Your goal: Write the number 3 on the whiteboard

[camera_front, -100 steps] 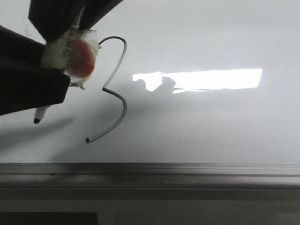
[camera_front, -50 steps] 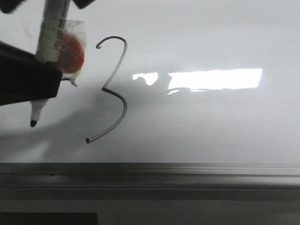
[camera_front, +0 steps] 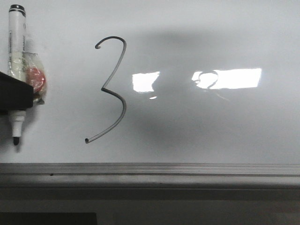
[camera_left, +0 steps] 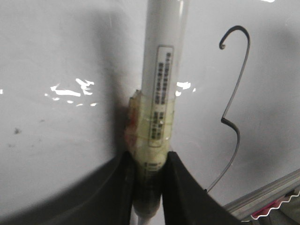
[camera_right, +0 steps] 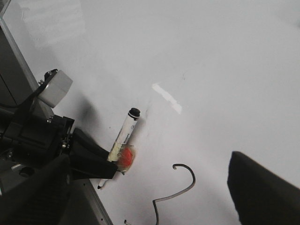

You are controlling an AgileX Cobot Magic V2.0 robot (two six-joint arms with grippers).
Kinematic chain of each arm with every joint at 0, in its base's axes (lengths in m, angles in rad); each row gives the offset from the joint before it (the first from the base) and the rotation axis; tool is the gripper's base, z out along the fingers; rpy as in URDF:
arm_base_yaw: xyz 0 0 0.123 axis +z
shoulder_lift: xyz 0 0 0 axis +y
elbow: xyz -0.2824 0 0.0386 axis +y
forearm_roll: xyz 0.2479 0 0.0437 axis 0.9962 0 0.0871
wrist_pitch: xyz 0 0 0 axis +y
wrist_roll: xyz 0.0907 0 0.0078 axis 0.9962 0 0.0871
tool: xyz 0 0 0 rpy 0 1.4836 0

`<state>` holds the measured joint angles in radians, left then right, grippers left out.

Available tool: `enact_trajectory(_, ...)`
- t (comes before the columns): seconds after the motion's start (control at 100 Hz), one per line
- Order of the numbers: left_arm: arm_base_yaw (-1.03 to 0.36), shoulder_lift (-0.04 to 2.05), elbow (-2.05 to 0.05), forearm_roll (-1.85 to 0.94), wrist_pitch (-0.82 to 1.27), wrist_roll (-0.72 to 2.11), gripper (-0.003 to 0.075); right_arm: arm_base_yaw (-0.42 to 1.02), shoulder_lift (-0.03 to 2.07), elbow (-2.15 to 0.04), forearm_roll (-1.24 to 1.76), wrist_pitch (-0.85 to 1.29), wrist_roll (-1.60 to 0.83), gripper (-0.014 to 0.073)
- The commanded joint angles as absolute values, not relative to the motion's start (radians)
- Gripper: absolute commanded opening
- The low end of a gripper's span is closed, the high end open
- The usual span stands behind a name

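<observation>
The number 3 (camera_front: 112,89) is drawn in thin dark grey on the whiteboard (camera_front: 211,126). It also shows in the left wrist view as the number 3 (camera_left: 234,112) and in the right wrist view as the number 3 (camera_right: 180,187). My left gripper (camera_front: 18,96) is shut on a white marker (camera_front: 17,47) at the board's left side, well left of the digit. The marker stands upright with its dark tip (camera_front: 15,139) down. Clear tape with a red blob (camera_front: 36,79) wraps its barrel. In the left wrist view my black fingers (camera_left: 183,187) clamp the marker (camera_left: 161,70). My right gripper (camera_right: 152,192) hangs open above the board.
A silver frame strip (camera_front: 150,169) runs along the whiteboard's near edge. Two bright glare patches (camera_front: 227,78) lie right of the digit. In the right wrist view, the left arm's body (camera_right: 33,126) stands beside the board's frame.
My left gripper has carried the marker leftward away from the 3, and the marker has turned upright. The arm parts that filled the upper left corner have left the view.
</observation>
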<state>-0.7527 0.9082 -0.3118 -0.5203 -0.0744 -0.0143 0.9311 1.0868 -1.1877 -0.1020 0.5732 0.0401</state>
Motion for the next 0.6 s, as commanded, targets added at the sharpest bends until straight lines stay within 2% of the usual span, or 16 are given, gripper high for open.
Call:
enact_trajectory(0.0, -0.747, 0.928, -0.343, -0.534, -0.138, -0.024, -0.0019, 0.926, 1.058, -1.221, -0.117, 0.512, 0.028, 0.0595)
enact_trajectory(0.04, -0.747, 0.936, -0.345, -0.534, -0.14, -0.024, -0.0011, 0.926, 1.056, -1.221, -0.117, 0.517, 0.028, 0.0595)
enact_trajectory(0.09, -0.747, 0.941, -0.345, -0.532, -0.142, -0.022, 0.0035, 0.926, 1.056, -1.221, -0.117, 0.53, 0.028, 0.0595)
enact_trajectory(0.14, -0.747, 0.943, -0.345, -0.532, -0.151, -0.022, 0.0123, 0.926, 1.056, -1.221, -0.117, 0.543, 0.028, 0.0595)
enact_trajectory(0.23, -0.747, 0.941, -0.345, -0.532, -0.178, -0.022, 0.0358, 0.926, 1.056, -1.221, -0.117, 0.563, 0.029, 0.0595)
enact_trajectory(0.31, -0.747, 0.941, -0.345, -0.532, -0.184, -0.02, 0.0472, 0.926, 1.056, -1.221, -0.117, 0.572, 0.029, 0.0595)
enact_trajectory(0.35, -0.747, 0.94, -0.345, -0.532, -0.182, -0.016, 0.0488, 0.926, 1.056, -1.221, -0.117, 0.576, 0.029, 0.0595)
enact_trajectory(0.5, -0.747, 0.898, -0.345, -0.532, -0.131, -0.013, 0.0472, 0.926, 1.054, -1.221, -0.139, 0.605, 0.029, 0.0577)
enact_trajectory(0.55, -0.747, 0.866, -0.345, -0.523, -0.11, -0.013, 0.0472, 0.926, 1.045, -1.219, -0.154, 0.625, 0.029, 0.0507)
enact_trajectory(0.59, -0.747, 0.831, -0.345, -0.499, -0.097, -0.013, 0.0461, 0.926, 1.032, -1.209, -0.154, 0.63, 0.031, 0.0391)
